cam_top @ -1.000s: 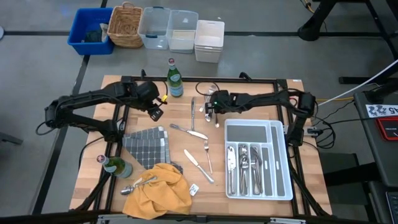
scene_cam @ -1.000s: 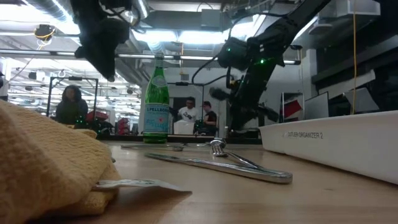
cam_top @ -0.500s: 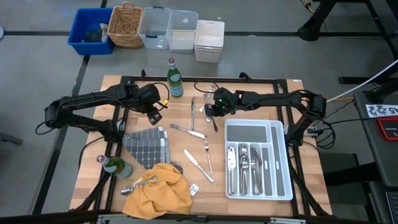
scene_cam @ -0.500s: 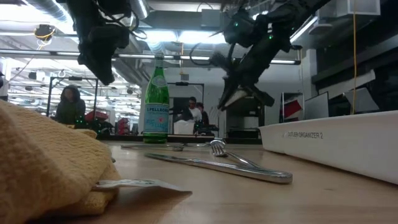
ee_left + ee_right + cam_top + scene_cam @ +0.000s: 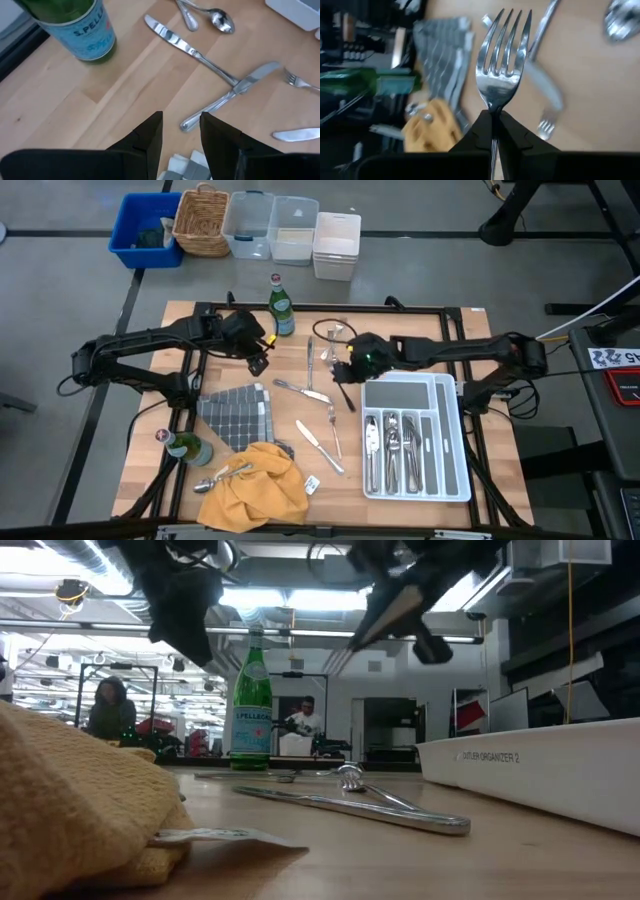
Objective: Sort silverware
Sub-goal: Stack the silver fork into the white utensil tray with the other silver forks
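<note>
My right gripper (image 5: pixel 346 376) is shut on a silver fork (image 5: pixel 503 55) and holds it above the table, just left of the white divided tray (image 5: pixel 452 442). The tray holds several sorted pieces. Loose silverware lies flat on the wood: a knife (image 5: pixel 310 350), spoons (image 5: pixel 330 345), crossed pieces (image 5: pixel 305 391), a fork (image 5: pixel 333 430) and a knife (image 5: pixel 320 448). Two spoons (image 5: pixel 225 475) lie at the yellow cloth's edge. My left gripper (image 5: pixel 258 364) hovers open and empty near the green bottle (image 5: pixel 282 308), above a knife (image 5: pixel 190 47). My right gripper pinches the fork at its neck (image 5: pixel 493 106), just behind the tines, between its two fingers. The tines stick out forward past the fingertips, in line with the fingers. The handle runs back between the fingers. The fork is lifted clear of the table (image 5: pixel 388 612).
A grey checked cloth (image 5: pixel 236 415) and a yellow cloth (image 5: pixel 255 485) lie at the near left, and a second green bottle (image 5: pixel 190 448) lies beside them. Bins and a basket (image 5: pixel 205 220) stand on the floor beyond the far edge. People show in the room behind (image 5: pixel 305 725).
My right gripper has risen with the fork, lifting it clear of the table. It has gone toward the near edge and a little right, toward the tray. My left gripper has shifted slightly right.
</note>
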Robot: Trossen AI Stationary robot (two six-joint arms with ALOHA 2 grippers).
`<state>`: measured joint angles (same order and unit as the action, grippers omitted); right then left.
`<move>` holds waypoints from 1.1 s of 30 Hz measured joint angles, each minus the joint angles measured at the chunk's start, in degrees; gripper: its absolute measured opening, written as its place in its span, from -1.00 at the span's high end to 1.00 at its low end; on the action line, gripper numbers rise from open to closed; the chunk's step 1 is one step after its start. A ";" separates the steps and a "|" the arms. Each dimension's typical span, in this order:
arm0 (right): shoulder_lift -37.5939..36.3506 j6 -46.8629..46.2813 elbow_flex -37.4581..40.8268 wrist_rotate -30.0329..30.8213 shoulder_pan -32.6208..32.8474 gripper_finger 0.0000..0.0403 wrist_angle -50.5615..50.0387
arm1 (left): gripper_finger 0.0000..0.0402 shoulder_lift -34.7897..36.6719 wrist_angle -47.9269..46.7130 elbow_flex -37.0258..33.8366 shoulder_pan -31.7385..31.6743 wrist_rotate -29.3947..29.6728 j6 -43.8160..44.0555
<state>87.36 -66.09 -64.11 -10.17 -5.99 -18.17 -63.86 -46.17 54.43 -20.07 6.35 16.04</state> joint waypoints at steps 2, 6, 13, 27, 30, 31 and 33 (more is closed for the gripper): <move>-0.99 -1.97 -0.01 0.08 2.15 0.94 -0.02 | 0.41 0.00 0.14 0.00 0.45 0.00 0.00; -2.35 -5.64 -0.03 1.51 7.44 0.95 -0.06 | 0.41 0.00 0.08 0.00 1.70 0.00 0.02; -2.63 -17.23 -0.05 1.62 17.15 0.94 -4.86 | 0.42 0.00 0.17 0.02 3.97 -0.04 0.60; -1.33 -41.28 -0.05 18.45 34.53 0.93 -22.61 | 0.41 0.00 1.48 0.04 9.05 -0.01 6.70; -0.67 -44.64 -0.05 19.44 36.63 0.93 -25.84 | 0.41 0.00 3.09 0.04 10.32 0.00 6.72; -0.60 -44.98 -0.05 19.52 37.16 0.94 -26.90 | 0.41 0.00 3.58 0.04 10.67 0.00 6.72; -0.57 -45.76 -0.05 19.05 38.03 0.95 -28.88 | 0.41 -0.03 4.35 0.07 11.36 0.00 6.72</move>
<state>86.78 -111.85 -64.16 8.87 32.04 -47.05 -63.88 -41.82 54.50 -8.71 6.35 22.76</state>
